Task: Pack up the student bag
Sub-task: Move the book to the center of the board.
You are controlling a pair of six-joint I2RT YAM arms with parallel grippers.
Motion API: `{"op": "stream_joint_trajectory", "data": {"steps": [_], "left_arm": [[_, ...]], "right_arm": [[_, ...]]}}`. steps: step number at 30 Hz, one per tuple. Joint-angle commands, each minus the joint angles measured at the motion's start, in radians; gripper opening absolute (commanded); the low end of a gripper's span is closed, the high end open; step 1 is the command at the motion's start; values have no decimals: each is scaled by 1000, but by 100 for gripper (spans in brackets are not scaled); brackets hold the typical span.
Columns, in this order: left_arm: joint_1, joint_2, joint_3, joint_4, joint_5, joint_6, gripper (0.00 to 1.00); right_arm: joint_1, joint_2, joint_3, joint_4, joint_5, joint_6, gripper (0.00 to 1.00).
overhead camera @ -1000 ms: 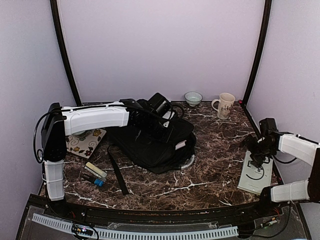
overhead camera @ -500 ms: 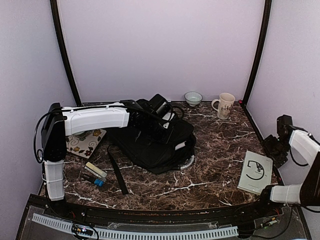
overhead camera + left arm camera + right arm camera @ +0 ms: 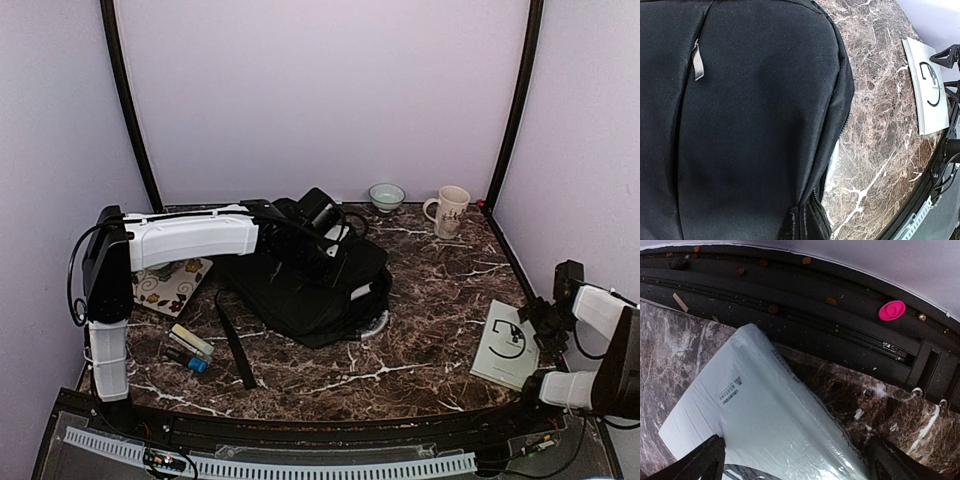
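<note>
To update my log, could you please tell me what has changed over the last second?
The right gripper swung from above the white booklet out toward the right wall, then came back to the booklet's right edge, open. The left gripper, bag, mug and bowl stayed put.

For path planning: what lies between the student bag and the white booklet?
Nothing: only bare marble tabletop separates the student bag from the white booklet, as the top external and left wrist views both show.

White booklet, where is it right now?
Top view: the white booklet lies near the table's front right edge, by the right fingers, right of the student bag.
</note>
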Motion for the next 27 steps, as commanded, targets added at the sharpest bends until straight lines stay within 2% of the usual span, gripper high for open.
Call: {"op": "stream_joint_trajectory", "data": {"steps": [1,4,10,12,14,17,19,21,23,27], "left_arm": [[-1,-69,12,-39,1,12,0],[-1,-69,12,-45,0,8,0],[-2,-72,6,-58,-17,12,0],[-6,-77,8,-68,-30,22,3],[-12,-82,10,-75,-33,36,13],[-29,-85,37,-86,-19,67,40],[-48,-85,59,-82,4,96,53],[-62,-81,70,-53,45,109,63],[-68,-71,77,-12,109,95,68],[-71,-35,79,107,240,38,69]], "right_arm": [[7,-17,-51,38,-160,30,99],[55,-24,-61,58,-210,58,97],[319,22,-60,158,-229,193,96],[390,61,-30,181,-213,204,96],[438,110,11,199,-208,180,96],[484,203,88,192,-220,106,96],[512,237,139,172,-224,53,96],[534,245,158,149,-224,16,96],[552,240,160,145,-252,-12,96],[564,242,163,104,-300,-66,96]]}}
